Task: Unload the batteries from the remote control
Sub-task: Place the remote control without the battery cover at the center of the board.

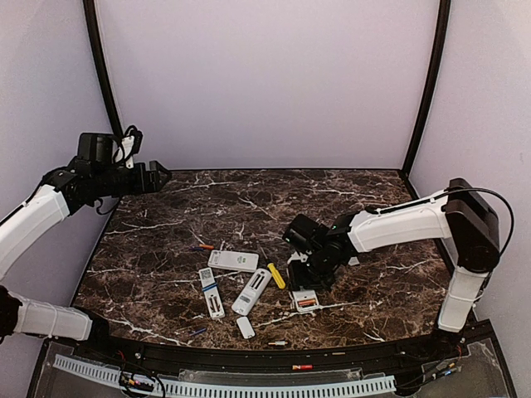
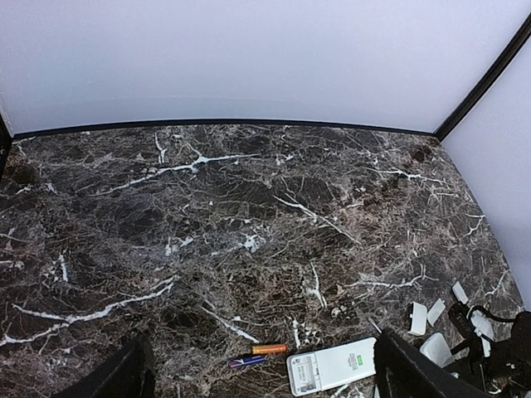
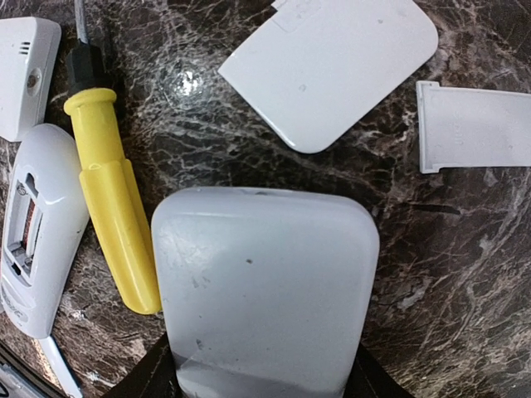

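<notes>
Two loose batteries [image 2: 270, 349], orange and blue, lie overlapping end to end, long axes roughly left-right, just left of a flat remote [image 2: 332, 365]. Left gripper [image 1: 159, 175] is raised with its jaws wide, well apart from them. Right gripper [image 1: 305, 278], well to their right, clamps a white remote [image 3: 264, 282].

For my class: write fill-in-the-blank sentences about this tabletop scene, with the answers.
The screwdriver has a ___ handle.
The left gripper is raised, its jaws ___.
The right gripper grips a ___ remote.
The loose battery beside the blue battery is ___.
Answers: yellow; open; white; orange.
</notes>
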Robot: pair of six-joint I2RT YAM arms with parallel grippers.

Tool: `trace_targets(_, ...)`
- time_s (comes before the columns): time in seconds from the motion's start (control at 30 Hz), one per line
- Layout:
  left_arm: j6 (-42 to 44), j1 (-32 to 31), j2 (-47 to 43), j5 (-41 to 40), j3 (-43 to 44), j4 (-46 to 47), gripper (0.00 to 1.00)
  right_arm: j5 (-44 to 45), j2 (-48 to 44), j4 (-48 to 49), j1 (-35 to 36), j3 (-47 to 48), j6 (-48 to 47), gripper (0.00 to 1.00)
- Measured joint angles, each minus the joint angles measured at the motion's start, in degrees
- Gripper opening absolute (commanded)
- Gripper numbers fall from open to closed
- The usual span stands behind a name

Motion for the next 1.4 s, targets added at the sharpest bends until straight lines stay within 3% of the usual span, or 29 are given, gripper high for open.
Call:
trace_targets(0.63,0.0,0.0,0.5,0.2,0.0,0.0,0.91,0.7,1.2,-0.7,-0.2,2.1,0.1,0.82)
trace_targets(0.8,0.0,0.0,0.5,0.2,0.0,0.0,0.91,2.6,1.2,-2.8,-0.2,2.9,-0.2,0.87)
trace_targets(0.9,0.0,0.0,0.5,0.2,0.0,0.0,0.91,4.2,0.5,-3.7,-0.2,3.0,-1.0,0.85)
trace_targets(1.13,0.0,0.0,0.5,0.2,-0.3,0.0,0.91,5.2,-4.7,-3.8,0.1,4.5,-4.9,0.61)
trace_targets(1.4,0.0,0.0,0.5,0.3,-0.4,0.2,0.90,3.8,-1.5,-1.5,2.1,11.3,-9.5,0.45)
